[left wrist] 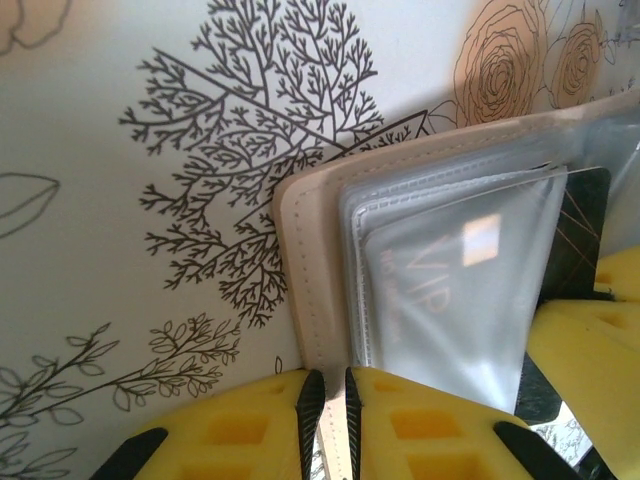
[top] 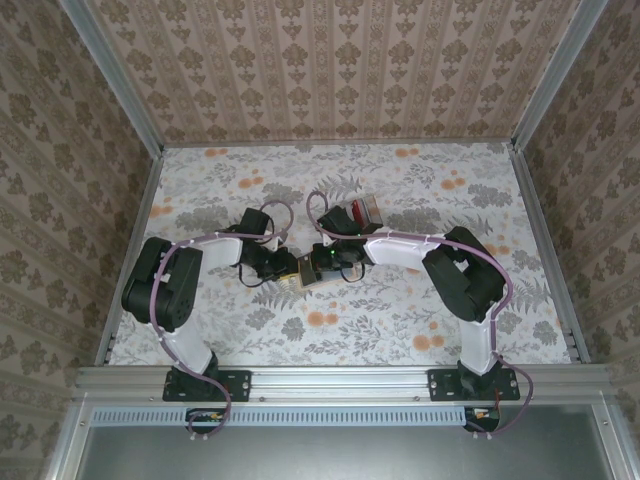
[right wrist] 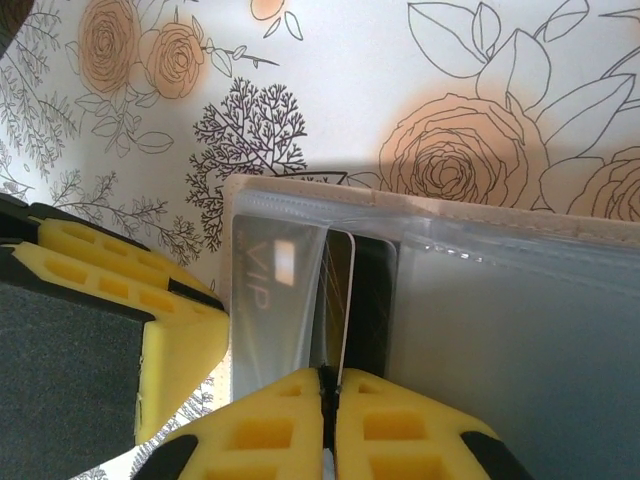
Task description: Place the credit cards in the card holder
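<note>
I see both arms meeting at the middle of the white, flower-printed table [top: 420, 330]. The small tan leather-like card holder [top: 303, 281] lies there between them, folded open, with its clear plastic sleeves facing up.

My left gripper [left wrist: 328, 400] is clenched on the card holder [left wrist: 300, 260]: the stitched tan edge runs straight into the narrow gap between the yellow foam fingers. In the overhead view this left gripper [top: 283, 268] sits at the holder's left side.

My right gripper [right wrist: 330, 400] is pinched tight on a thin dark card [right wrist: 370, 300], whose edge passes between the two yellow pads. The card stands on edge among the sleeves of the card holder [right wrist: 500, 205], and I cannot tell how far in it sits. From the left wrist I see the same dark card [left wrist: 585, 215] sticking out beyond the sleeves, with a yellow finger [left wrist: 590, 350] of the right gripper just beside it.

A pale card marked VIP [right wrist: 270, 290] lies flat inside a sleeve next to the dark one.

The rest of the credit cards [top: 366, 212], a red and white bunch, rest on the table just behind the right gripper [top: 322, 262], apart from the holder.
</note>
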